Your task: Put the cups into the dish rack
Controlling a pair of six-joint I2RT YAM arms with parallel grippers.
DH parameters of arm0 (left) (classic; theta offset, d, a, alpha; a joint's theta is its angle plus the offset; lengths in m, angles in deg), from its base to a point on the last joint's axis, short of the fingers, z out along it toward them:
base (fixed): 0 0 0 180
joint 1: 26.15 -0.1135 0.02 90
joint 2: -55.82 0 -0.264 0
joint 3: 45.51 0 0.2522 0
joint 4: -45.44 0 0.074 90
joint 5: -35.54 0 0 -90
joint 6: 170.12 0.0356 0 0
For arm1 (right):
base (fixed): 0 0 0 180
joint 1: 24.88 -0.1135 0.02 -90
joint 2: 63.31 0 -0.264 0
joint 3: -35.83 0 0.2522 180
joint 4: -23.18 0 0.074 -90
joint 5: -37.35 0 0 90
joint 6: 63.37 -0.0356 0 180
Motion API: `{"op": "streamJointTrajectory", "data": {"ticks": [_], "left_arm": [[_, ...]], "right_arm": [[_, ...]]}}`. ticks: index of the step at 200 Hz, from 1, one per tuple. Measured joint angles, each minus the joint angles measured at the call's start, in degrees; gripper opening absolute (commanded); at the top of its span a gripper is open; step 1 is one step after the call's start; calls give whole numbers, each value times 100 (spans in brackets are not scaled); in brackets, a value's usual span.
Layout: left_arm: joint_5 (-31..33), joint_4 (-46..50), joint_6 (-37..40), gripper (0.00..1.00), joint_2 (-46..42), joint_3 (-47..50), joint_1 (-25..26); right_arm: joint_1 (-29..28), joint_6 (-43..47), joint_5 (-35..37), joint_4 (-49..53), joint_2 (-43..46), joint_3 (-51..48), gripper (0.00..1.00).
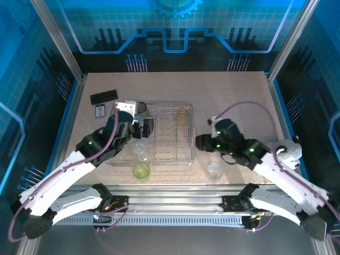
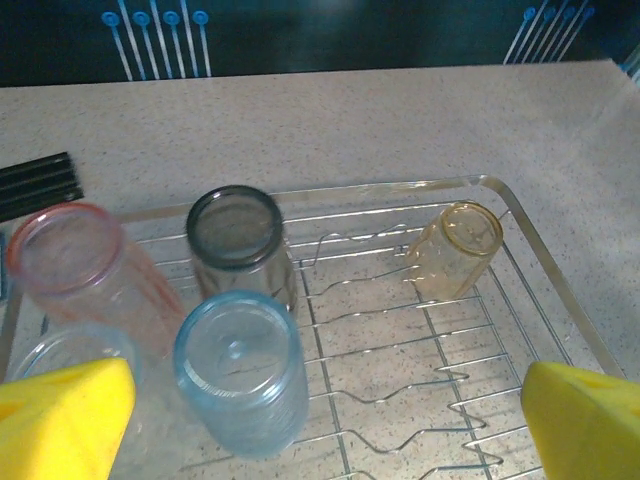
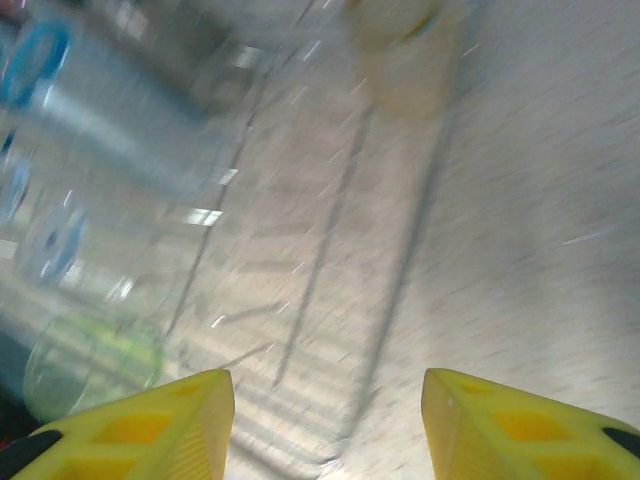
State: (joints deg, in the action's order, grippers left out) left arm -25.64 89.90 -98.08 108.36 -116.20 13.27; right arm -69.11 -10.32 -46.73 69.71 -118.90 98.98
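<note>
Two cups left out: a green cup (image 1: 141, 170) at 7 o'clock from the rack's middle and a clear cup (image 1: 214, 170) at 5 o'clock. Both stand on the table (image 1: 239, 106) near its front edge, just clear of the wire.
Rack: the dish rack (image 1: 183, 154) sits mid-table between the two arms.
Cups inside: a pink cup (image 2: 75, 265), a grey cup (image 2: 238, 235) and a blue-tinted cup (image 2: 240, 375) crowd the 9 o'clock end, touching or nearly so. An orange cup (image 2: 458, 250) leans alone toward 1 o'clock.
Left gripper (image 2: 328, 400): hangs above the crowded end, fingers spread wide and holding nothing.
Right gripper (image 3: 325, 400): high by the rack's 3 o'clock rim, fingers apart and empty. Its own camera is too blurred to show more.
Crowding risk: I'd guess a descent here by the left arm could clip the pink or blue-tinted rim and topple the cluster, since the three have no slack between them.
Rim risk: the right arm is well above the wire, but a careless low sweep toward the clear cup could shove the whole rack and upset the leaning orange one.
Edge risk: both loose cups are light and near the front. A glancing touch from one finger might skid them off instead of gripping.
Grip risk: thin plastic may squirt out if pinched off-centre.
</note>
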Motion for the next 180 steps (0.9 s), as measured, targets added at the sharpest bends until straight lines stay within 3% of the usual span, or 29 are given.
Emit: {"op": "streamJointTrajectory", "data": {"ticks": [38, 77, 180], "left_arm": [[247, 37, -278, 99, -741, 280, 0], [452, 332, -636, 99, -1499, 481, 0], [678, 1912, -1311, 99, -3285, 540, 0]], "right_arm": [[-1434, -492, 170, 157, -1335, 831, 56], [-2326, -616, 404, 487, -2597, 2015, 58], [-3001, -1051, 544, 1268, -5007, 3473, 50]]}}
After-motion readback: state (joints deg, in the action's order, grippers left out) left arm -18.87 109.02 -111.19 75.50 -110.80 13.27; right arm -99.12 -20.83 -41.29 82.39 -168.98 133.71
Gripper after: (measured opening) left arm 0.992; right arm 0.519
